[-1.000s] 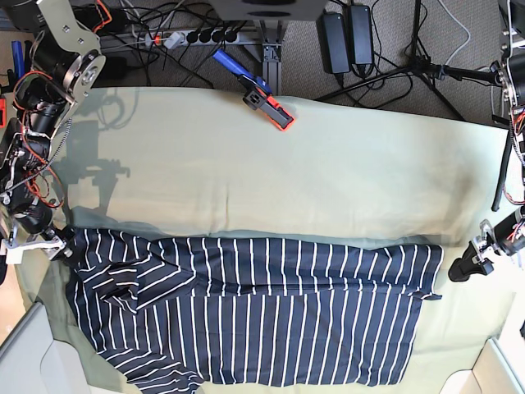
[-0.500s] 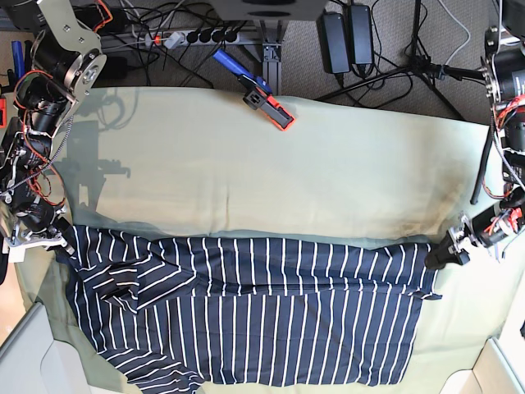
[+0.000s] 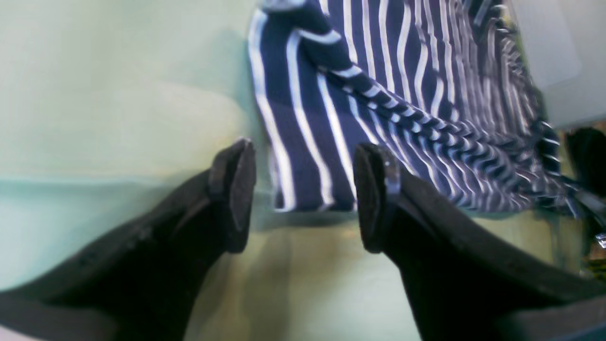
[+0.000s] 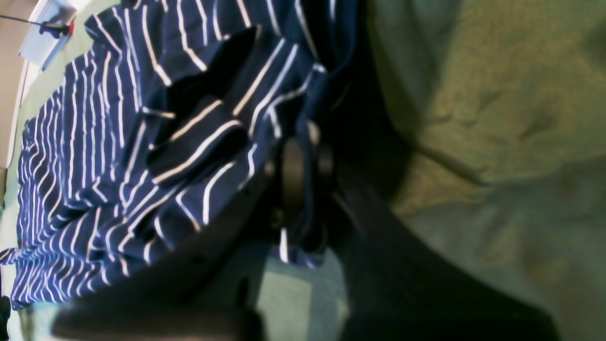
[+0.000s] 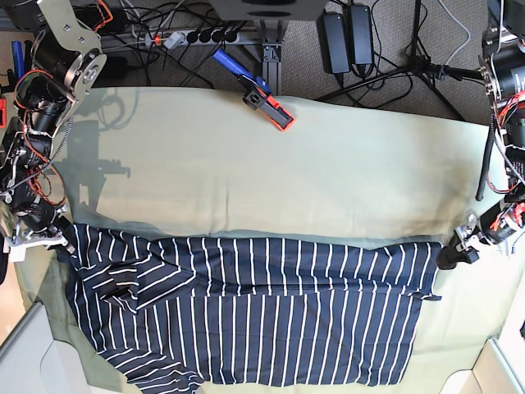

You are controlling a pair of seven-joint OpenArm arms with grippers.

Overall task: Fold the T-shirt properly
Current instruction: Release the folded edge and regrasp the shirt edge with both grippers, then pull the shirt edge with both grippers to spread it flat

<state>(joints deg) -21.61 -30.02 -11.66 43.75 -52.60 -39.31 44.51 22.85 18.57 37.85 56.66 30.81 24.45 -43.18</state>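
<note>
The T-shirt [image 5: 262,312], dark navy with thin white stripes, lies spread in a wide folded band along the near side of the table. At its left upper corner my right gripper [image 5: 61,238] is pressed to the fabric. The right wrist view shows that gripper [image 4: 300,184] shut on a bunched edge of the T-shirt [image 4: 94,142]. My left gripper [image 5: 449,258] sits at the shirt's right upper corner. In the left wrist view it [image 3: 303,194] stands open, and the corner of the T-shirt [image 3: 378,71] reaches in between the two fingertips.
An olive-green cloth [image 5: 328,180] covers the table. A blue and orange tool [image 5: 262,97] lies at its far edge. Cables and power bricks [image 5: 344,37] sit on the floor behind. Grey bins stand at the near left [image 5: 33,353] and near right [image 5: 492,369] corners.
My right gripper has closed on the shirt's left corner. The left gripper has come in from the right to the shirt's right corner, and its jaws have widened.
</note>
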